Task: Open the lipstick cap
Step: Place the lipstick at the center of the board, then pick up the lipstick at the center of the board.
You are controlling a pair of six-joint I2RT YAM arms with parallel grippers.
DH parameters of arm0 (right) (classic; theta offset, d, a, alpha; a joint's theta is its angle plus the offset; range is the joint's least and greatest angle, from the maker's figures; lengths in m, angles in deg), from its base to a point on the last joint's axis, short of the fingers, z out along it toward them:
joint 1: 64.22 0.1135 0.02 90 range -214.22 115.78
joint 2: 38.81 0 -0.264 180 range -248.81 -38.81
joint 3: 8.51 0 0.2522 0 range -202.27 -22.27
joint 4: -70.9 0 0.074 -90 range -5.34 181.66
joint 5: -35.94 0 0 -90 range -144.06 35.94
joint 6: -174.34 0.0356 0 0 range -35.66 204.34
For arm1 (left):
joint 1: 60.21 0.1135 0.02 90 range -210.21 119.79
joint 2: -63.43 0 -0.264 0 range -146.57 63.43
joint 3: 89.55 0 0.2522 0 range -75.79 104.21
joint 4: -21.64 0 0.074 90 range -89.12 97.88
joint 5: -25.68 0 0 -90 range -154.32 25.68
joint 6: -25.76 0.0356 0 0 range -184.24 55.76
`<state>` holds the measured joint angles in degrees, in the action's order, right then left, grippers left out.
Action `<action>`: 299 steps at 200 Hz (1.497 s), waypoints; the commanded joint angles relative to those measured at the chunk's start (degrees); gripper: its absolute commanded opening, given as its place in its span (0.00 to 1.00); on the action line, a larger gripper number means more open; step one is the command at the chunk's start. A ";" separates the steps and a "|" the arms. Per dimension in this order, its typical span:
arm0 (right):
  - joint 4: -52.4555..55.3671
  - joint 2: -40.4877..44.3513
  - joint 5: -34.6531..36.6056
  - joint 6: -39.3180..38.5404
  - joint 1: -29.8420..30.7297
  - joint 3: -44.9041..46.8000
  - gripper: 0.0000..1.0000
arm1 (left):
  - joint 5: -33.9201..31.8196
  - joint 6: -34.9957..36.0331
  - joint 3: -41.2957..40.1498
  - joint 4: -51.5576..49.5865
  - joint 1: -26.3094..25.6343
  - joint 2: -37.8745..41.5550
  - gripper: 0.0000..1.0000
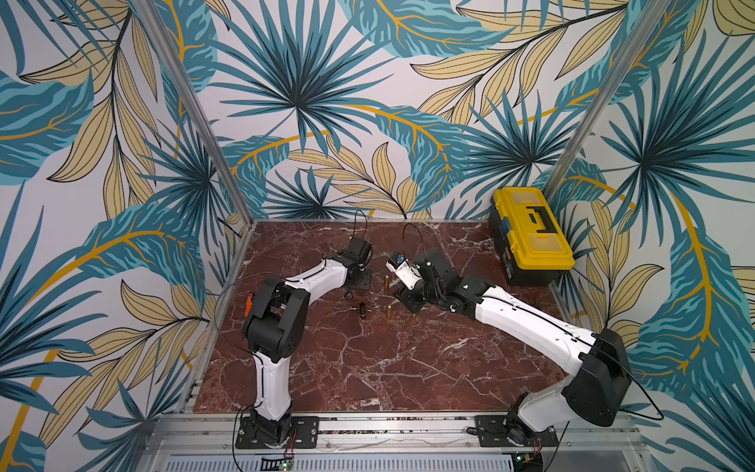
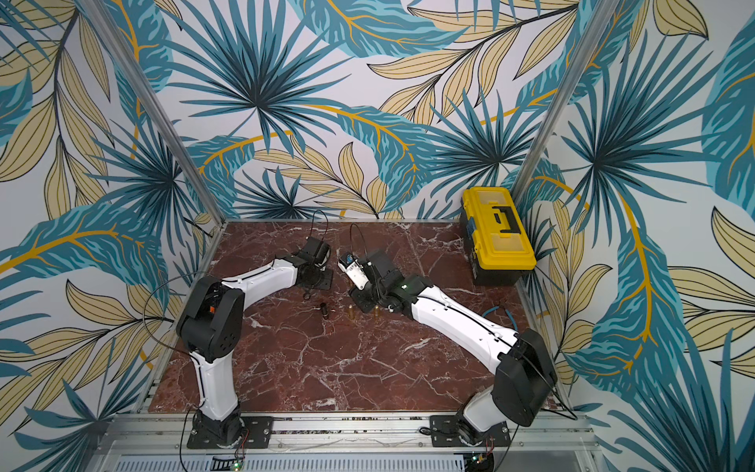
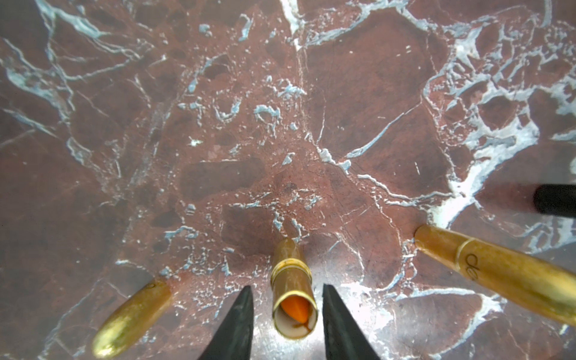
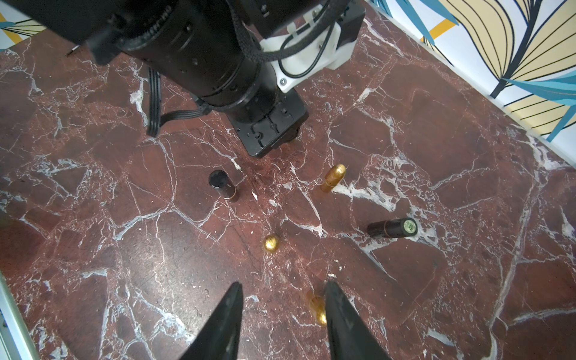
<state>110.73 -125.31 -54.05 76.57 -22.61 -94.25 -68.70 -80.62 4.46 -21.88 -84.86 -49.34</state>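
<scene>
Uncapped gold cylindrical lipstick tube (image 3: 291, 280) stands at eleven o'clock on the red marble table (image 1: 367, 367), between the jaws of the released left gripper (image 3: 286, 287). The right gripper (image 4: 284, 283) is empty, jaws parted. I judge the tube light and slick: hold the barrel, not the orange tip (image 3: 297, 307).

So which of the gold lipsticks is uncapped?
The lipstick between the left pincer's fingers: its top is open, showing the orange stick. The lettered gold tube and the rounded gold piece beside it show no opening.

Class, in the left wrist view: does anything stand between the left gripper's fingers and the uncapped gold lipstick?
Nothing visible does. The uncapped lipstick stands inside the open left gripper, bare table showing either side.
</scene>
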 commanded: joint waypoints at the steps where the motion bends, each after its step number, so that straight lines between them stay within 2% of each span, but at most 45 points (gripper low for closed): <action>1: 1.80 -0.54 0.25 0.06 -0.20 0.26 0.46 | 0.60 -0.05 2.02 -0.74 0.23 -1.24 0.43; 50: 1.85 1.02 1.29 0.17 -0.19 0.35 0.46 | 0.60 -1.57 1.61 -1.17 0.22 3.37 0.49; 60: 1.88 1.69 1.76 0.06 -0.20 0.56 0.46 | 2.71 -1.89 1.80 -1.87 0.28 5.05 0.50; 95: 2.54 3.77 3.64 -0.27 -0.20 0.71 0.45 | 2.39 -1.99 4.26 -5.14 -1.01 10.35 0.51; 117: 3.00 5.46 4.94 -0.05 -0.29 0.88 0.45 | 4.31 -2.10 8.33 -8.40 -1.82 11.02 0.52; 135: 3.28 7.08 5.51 0.16 -0.66 1.00 0.45 | 5.23 -2.18 14.61 -14.57 -2.74 8.66 0.52; 170: 4.26 9.15 3.94 1.52 -2.43 1.00 0.45 | 6.72 -1.33 33.10 -31.01 -4.75 -0.20 0.53; 212: 3.64 10.21 1.06 4.73 -5.04 1.67 0.45 | 11.42 0.41 47.58 -41.21 -5.06 -10.31 0.59; 262: 2.85 12.24 -0.92 5.46 -5.41 2.86 0.45 | 15.18 -0.51 54.58 -42.49 -4.59 -15.24 0.60; 299: 2.93 12.45 -1.66 5.12 -5.55 3.41 0.46 | 14.93 -0.57 58.16 -42.43 -3.97 -18.12 0.60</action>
<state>113.65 -113.42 -54.38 80.96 -27.95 -92.18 -54.63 -81.27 58.95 -63.15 -89.53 -66.57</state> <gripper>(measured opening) 0.454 0.601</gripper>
